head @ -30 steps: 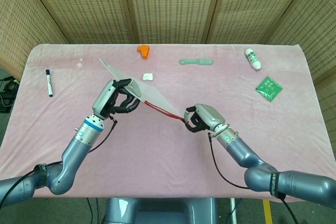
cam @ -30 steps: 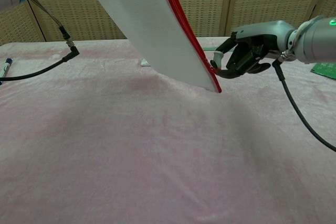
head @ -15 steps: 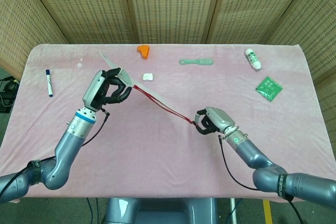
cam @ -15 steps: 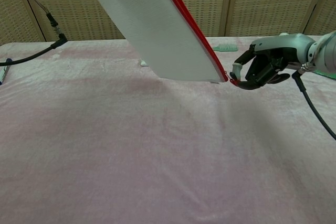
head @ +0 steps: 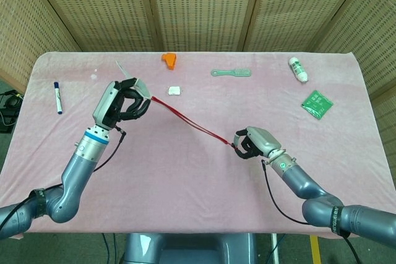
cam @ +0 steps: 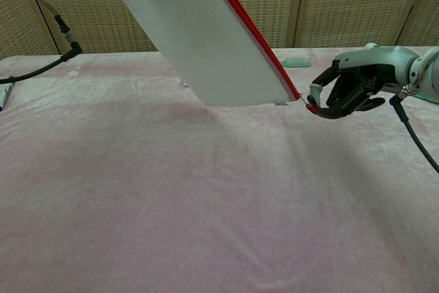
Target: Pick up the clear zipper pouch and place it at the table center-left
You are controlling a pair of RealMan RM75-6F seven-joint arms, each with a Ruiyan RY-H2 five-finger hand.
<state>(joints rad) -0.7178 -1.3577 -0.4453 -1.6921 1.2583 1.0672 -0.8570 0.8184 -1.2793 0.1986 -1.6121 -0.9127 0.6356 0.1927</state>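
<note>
Silver-grey arm segments are being shown; a blue band is being worn at the left hand (head: 121,101) wrist, black cables at both, black-fingered right hand (head: 255,143) included.

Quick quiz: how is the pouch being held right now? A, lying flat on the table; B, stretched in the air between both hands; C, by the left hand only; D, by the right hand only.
B: the pouch hangs above the table, the left hand gripping one end and the right hand pinching the other.

A robot test lab: a desk (head: 185,171) under pink cloth, closed in behind by perforated folding screens (head: 198,7), with cables trailing.
</note>
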